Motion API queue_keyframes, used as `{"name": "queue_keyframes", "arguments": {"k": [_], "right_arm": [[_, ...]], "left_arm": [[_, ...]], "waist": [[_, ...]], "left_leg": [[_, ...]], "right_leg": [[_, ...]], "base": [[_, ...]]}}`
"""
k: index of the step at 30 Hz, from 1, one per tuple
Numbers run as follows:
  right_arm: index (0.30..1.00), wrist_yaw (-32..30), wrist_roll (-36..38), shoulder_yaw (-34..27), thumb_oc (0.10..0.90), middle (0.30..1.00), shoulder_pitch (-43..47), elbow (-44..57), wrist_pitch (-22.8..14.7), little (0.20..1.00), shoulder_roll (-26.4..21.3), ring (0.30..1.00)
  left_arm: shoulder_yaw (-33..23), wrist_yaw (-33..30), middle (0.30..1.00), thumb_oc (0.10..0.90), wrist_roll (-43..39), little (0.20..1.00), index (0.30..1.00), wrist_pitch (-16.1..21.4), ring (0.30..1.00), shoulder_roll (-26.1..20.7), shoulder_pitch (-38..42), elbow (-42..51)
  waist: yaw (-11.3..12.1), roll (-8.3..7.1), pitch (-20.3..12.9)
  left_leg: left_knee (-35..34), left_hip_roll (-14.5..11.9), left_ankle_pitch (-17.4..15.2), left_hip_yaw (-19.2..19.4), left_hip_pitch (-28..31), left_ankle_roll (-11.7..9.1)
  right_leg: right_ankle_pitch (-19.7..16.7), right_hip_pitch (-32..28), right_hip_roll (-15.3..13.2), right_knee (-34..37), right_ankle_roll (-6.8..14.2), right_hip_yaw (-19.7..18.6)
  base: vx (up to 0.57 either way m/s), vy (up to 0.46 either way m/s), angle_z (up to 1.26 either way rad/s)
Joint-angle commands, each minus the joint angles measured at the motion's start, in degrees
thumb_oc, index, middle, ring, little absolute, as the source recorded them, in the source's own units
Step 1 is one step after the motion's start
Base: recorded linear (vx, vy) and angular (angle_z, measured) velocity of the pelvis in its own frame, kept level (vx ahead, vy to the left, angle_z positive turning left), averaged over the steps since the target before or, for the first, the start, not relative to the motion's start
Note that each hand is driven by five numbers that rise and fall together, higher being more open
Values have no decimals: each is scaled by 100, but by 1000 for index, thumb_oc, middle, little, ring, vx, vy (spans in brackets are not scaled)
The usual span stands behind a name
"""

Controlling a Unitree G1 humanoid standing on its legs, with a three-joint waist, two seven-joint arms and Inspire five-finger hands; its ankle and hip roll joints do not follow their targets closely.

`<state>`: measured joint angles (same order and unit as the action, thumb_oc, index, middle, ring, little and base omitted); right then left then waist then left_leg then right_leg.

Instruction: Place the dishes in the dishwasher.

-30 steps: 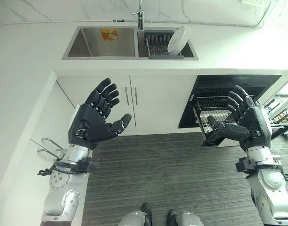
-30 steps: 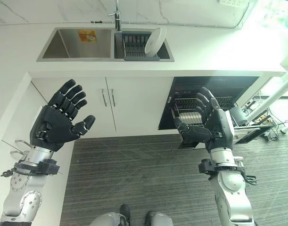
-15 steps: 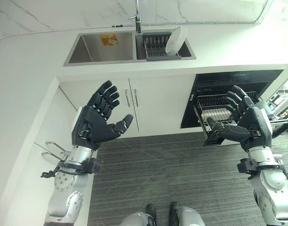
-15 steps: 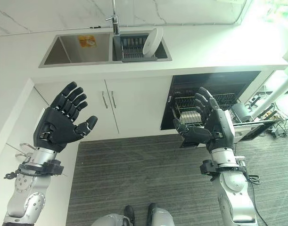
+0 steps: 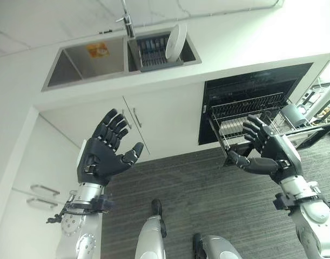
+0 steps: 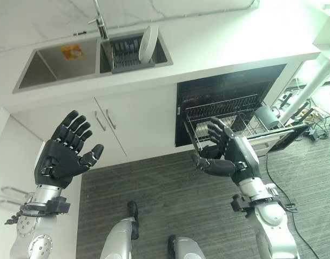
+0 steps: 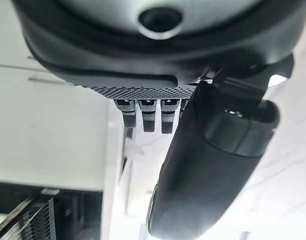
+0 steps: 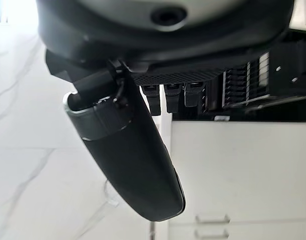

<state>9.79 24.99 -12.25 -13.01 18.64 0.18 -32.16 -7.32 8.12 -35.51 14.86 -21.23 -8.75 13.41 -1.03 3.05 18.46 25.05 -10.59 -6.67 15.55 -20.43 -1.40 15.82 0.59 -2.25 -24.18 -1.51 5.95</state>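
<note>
A white plate point(image 5: 174, 40) stands on edge in a dark dish rack point(image 5: 154, 51) in the right basin of the steel sink point(image 5: 73, 67). Below the counter the dishwasher point(image 5: 251, 91) is open, its wire rack point(image 5: 246, 116) pulled out. My left hand point(image 5: 102, 156) is raised in front of the white cabinets, palm up, fingers spread, holding nothing. My right hand point(image 5: 267, 154) hovers just in front of the pulled-out rack, open and empty too. Both hands are well below and apart from the plate.
An orange sponge-like item point(image 5: 97, 50) lies in the left basin. A faucet point(image 5: 127, 16) rises behind the sink. White cabinet doors point(image 5: 154, 121) with handles sit left of the dishwasher. A white counter point(image 5: 13, 135) runs along my left. Dark striped floor point(image 5: 197, 189) lies below.
The whole view has swung, so the sink and dishwasher sit further left and tilted. My right hand has come lower and closer to the pulled-out rack; the left hand has also come lower and stays open.
</note>
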Motion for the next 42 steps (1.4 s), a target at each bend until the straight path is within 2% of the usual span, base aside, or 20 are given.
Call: {"name": "queue_keyframes", "arguments": {"k": [1,4,5,6,7,8,10,12,13,15,18,19,20,25,28,33,35,38,39,42], "right_arm": [[900,-337,518,-82,800,900,962,628,-844,900,242,900],[900,-575,251,-10,800,900,1059,728,-840,900,529,900],[900,-538,252,-30,800,900,1029,745,-813,900,539,900],[900,-486,251,-44,800,900,1023,746,-815,900,560,900],[900,-439,258,-51,800,900,995,741,-899,900,581,900],[900,-397,261,-17,800,900,993,743,-1010,900,614,900],[900,-427,311,65,800,900,1085,683,-1129,900,614,900],[900,-434,380,57,800,900,1110,673,-1184,900,606,900],[900,-415,623,-4,800,900,1139,663,-1425,900,608,900],[900,-478,852,-57,800,900,1180,661,-1605,900,688,900],[900,-474,864,-60,800,900,1187,654,-1613,900,691,900],[900,-664,564,95,800,900,1262,715,-1545,900,883,900],[900,-671,568,110,800,900,1253,740,-1535,900,883,900],[900,-647,692,129,800,900,1276,749,-1430,900,760,900],[900,-674,553,222,800,900,1445,774,-1278,900,735,900],[900,-747,899,118,800,900,1453,813,-1216,900,632,900],[900,-563,1203,31,800,900,1409,793,-1192,900,643,900],[900,-437,1058,53,800,900,1411,839,-1323,900,590,900],[900,-433,1028,97,800,900,1405,888,-1325,900,600,900],[900,-427,851,198,800,900,1449,859,-1239,900,703,900]], "left_arm": [[-136,159,900,800,129,900,900,943,900,-485,669,979],[-185,412,900,800,167,900,900,1142,900,-585,866,1224],[-204,465,900,800,203,900,900,1204,900,-612,894,1295],[-189,526,900,800,244,900,900,1254,900,-622,954,1353],[-173,565,900,800,274,900,900,1287,900,-624,1009,1368],[-156,617,900,800,372,900,900,1341,900,-582,1067,1391],[-79,478,900,800,546,900,900,1351,900,-642,1217,1422],[-55,436,900,800,558,900,900,1346,900,-678,1282,1399],[-14,355,900,800,637,900,900,1344,900,-715,1397,1343],[40,330,900,800,703,900,900,1328,900,-726,1467,1308],[42,325,900,800,708,900,900,1328,900,-735,1480,1301],[173,321,900,800,869,900,900,1112,900,-692,1520,1356],[152,293,900,800,855,900,900,1059,900,-733,1473,1397],[55,286,900,800,650,900,900,951,900,-775,1321,1473],[120,200,900,800,545,900,900,890,900,-671,1318,1533],[177,95,900,800,526,900,900,924,900,-574,1308,1538],[219,160,900,800,435,900,900,1012,900,-477,1246,1526],[265,169,900,800,373,900,900,1097,900,-365,1128,1528],[282,229,900,800,369,900,900,1125,900,-288,1023,1517],[269,280,900,800,422,900,900,1140,900,-247,913,1501]], "waist": [[227,-284,-831],[287,-349,-972],[269,-420,-989],[240,-397,-1014],[179,-352,-984],[110,-298,-901],[114,-298,-826],[96,-295,-795],[14,-350,-660],[-109,-429,-591],[-78,-441,-607],[-213,-431,-561],[-199,-444,-582],[-175,-513,-707],[-179,-480,-852],[-274,-408,-956],[-315,-377,-979],[-278,-385,-977],[-228,-382,-935],[-164,-284,-901]], "left_leg": [[-786,299,-53,-172,626,-193],[-786,591,-214,-429,699,-14],[-786,750,-319,-519,783,64],[-786,821,-354,-658,813,148],[-786,868,-397,-793,883,202],[-786,927,-440,-915,1037,222],[-786,934,-432,-923,1100,182],[-786,911,-447,-930,1136,155],[-786,909,-511,-868,1253,117],[-786,968,-637,-835,1362,126],[-786,975,-639,-802,1342,139],[-786,1024,-896,-914,1645,201],[-786,1023,-944,-893,1697,226],[-786,921,-1125,-799,1879,223],[-786,721,-1155,-683,1993,101],[-786,369,-992,-514,2084,-167],[-786,251,-796,-432,2116,-298],[-786,363,-559,-427,2199,-300],[-786,611,-725,-410,2099,-171],[-786,800,-760,-547,1883,-105]], "right_leg": [[218,-753,-295,699,893,468],[-48,-738,-574,699,1049,689],[-323,-807,-645,699,1149,717],[-926,-824,-573,699,1206,801],[-1320,-736,-486,430,1242,837],[-1424,-236,-429,-318,1211,831],[-1102,64,-350,216,1050,994],[-1099,13,-303,588,1017,1040],[-958,367,-468,699,998,966],[-1151,801,-670,699,1079,613],[-1164,838,-675,699,1095,574],[-1525,1357,-930,699,1211,198],[-1572,1413,-982,699,1215,242],[-1368,1341,-953,699,1262,391],[-1116,1218,-853,699,1105,528],[-933,1068,-711,699,901,679],[-849,980,-637,699,802,713],[-739,890,-595,699,694,695],[-695,810,-530,699,684,648],[-654,769,-370,699,733,544]], "base": [[264,292,-36],[233,294,29],[289,327,61],[241,291,64],[194,290,60],[156,184,46],[160,-17,12],[115,-116,-15],[120,-149,-14],[147,-145,4],[128,-129,7],[408,-472,-16],[469,-556,-12],[208,-340,18],[160,-332,18],[84,-237,16],[77,-253,7],[66,-159,15],[80,-124,-8],[72,-20,-1]]}}
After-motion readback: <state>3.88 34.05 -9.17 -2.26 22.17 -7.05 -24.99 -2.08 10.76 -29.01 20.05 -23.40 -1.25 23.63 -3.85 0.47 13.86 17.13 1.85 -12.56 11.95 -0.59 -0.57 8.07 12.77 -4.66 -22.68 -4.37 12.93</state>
